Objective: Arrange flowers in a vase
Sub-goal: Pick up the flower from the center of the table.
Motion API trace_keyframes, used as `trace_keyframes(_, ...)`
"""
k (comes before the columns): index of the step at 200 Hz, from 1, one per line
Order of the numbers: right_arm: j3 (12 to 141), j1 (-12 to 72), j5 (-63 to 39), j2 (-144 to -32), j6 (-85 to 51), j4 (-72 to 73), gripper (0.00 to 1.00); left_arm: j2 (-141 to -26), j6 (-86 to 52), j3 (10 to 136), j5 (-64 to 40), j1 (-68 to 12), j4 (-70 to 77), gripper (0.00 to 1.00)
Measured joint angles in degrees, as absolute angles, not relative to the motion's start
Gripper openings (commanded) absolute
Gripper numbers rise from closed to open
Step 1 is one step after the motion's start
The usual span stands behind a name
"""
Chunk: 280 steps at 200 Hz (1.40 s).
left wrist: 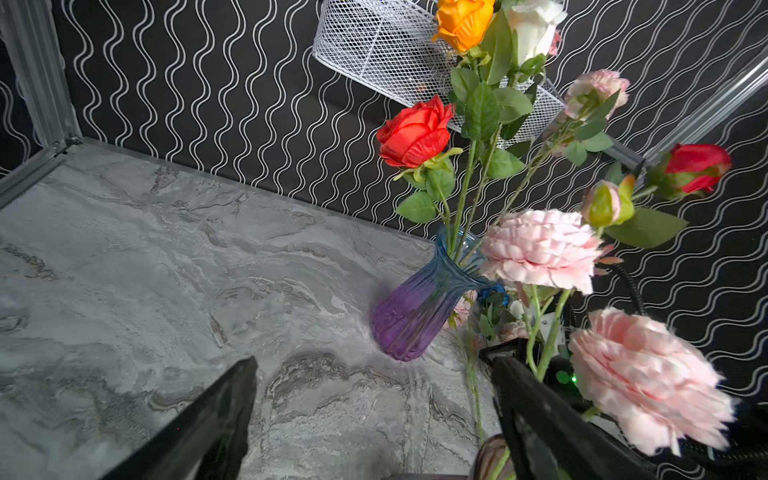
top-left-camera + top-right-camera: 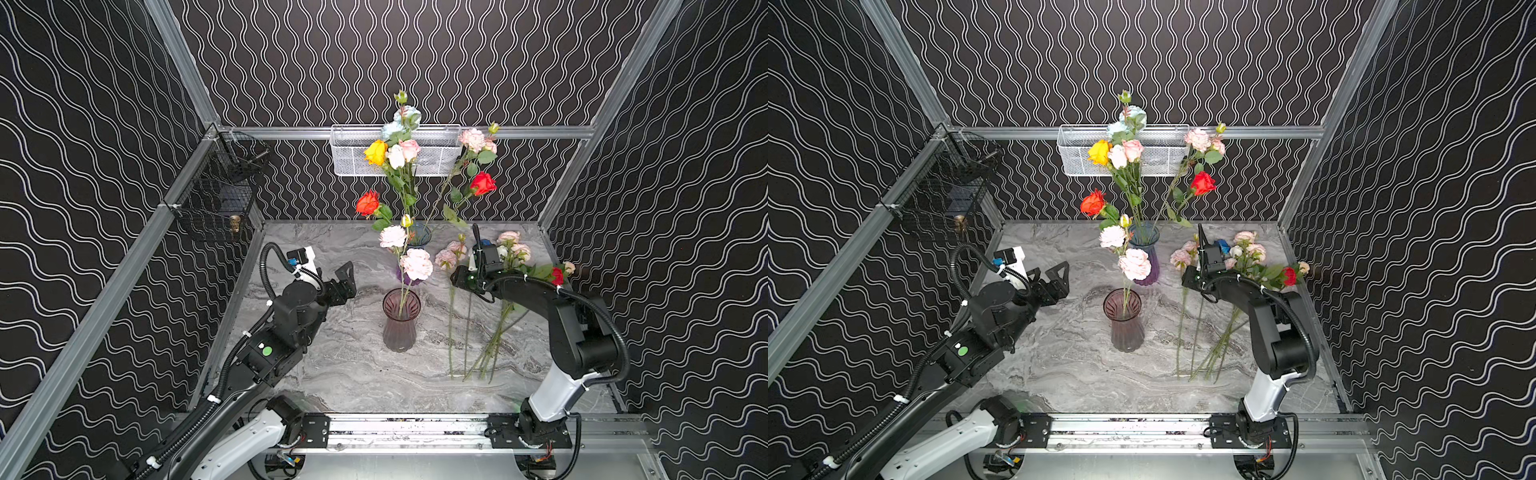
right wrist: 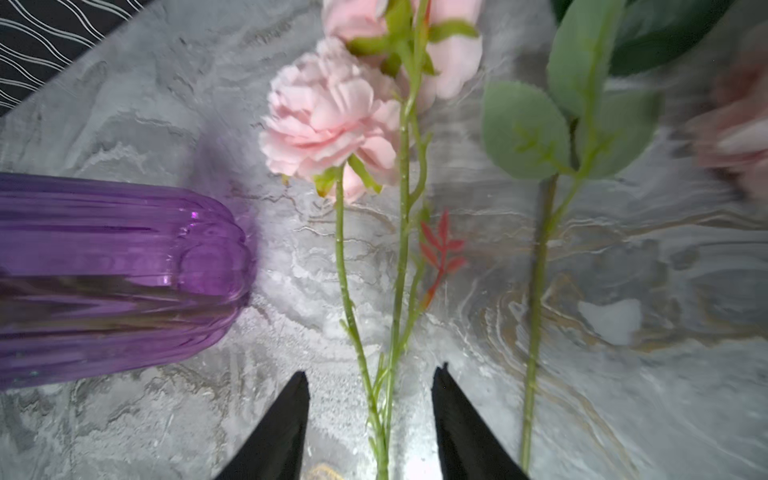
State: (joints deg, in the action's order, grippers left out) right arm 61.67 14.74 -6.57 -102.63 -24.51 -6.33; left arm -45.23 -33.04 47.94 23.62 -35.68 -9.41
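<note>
Two vases are seen in both top views: a smoky vase (image 2: 400, 328) at the middle of the table (image 2: 332, 374), holding a pink peony spray (image 2: 417, 264), and a blue-purple vase (image 2: 1145, 257) nearer the back edge, filled with roses (image 2: 483, 183). Loose flowers (image 2: 446, 258) are laid near the right edge. In the left wrist view, the left claw (image 1: 370, 359) is spread wide and empty. In the right wrist view, the right claw (image 3: 372, 370) is held part-open astride stems of the loose flowers, none gripped.
</note>
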Motion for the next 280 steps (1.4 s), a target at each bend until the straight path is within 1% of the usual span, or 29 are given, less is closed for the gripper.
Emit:
trace_keyframes(49, 61.12, 15.25, -8.82, -105.93, -23.90, -6.57, 0.50, -44.73, -33.01, 47.99, 24.71, -35.68, -10.31, 0.92)
trace_keyframes(74, 62.22, 15.44, -8.78, -107.85, -23.24, -6.42, 0.45, -44.60, -33.01, 47.66, 25.04, -35.68, -10.20, 0.92)
trace_keyframes(91, 62.48, 15.49, -9.02, -108.99, -23.24, -4.58, 0.38, -44.97, -33.01, 47.66, 25.21, -35.68, -10.17, 0.92)
trace_keyframes(124, 62.04, 15.31, -9.67, -108.84, -23.88, -4.05, 0.15, -46.00, -33.01, 47.92, 25.30, -35.68, -10.39, 0.92)
trace_keyframes(146, 61.63, 15.31, -10.46, -107.20, -24.34, -3.97, 0.07, -46.30, -33.01, 47.97, 25.26, -35.68, -10.35, 0.92)
trace_keyframes(175, 59.57, 15.25, -11.07, -103.35, -24.62, -3.40, 0.03, -47.03, -33.01, 47.97, 25.23, -35.68, -10.41, 0.92)
trace_keyframes(201, 55.59, 14.92, -12.01, -97.03, -26.15, -0.99, 0.00, -47.33, -32.97, 47.99, 25.34, -35.68, -10.41, 0.92)
trace_keyframes(247, 49.34, 14.17, -13.63, -84.99, -29.04, 2.31, 0.00, -46.98, -32.80, 47.48, 24.49, -35.64, -9.56, 0.94)
trace_keyframes(280, 44.80, 13.39, -14.13, -76.42, -29.10, 1.85, 0.00, -44.80, -32.84, 44.88, 19.49, -35.62, -6.24, 0.94)
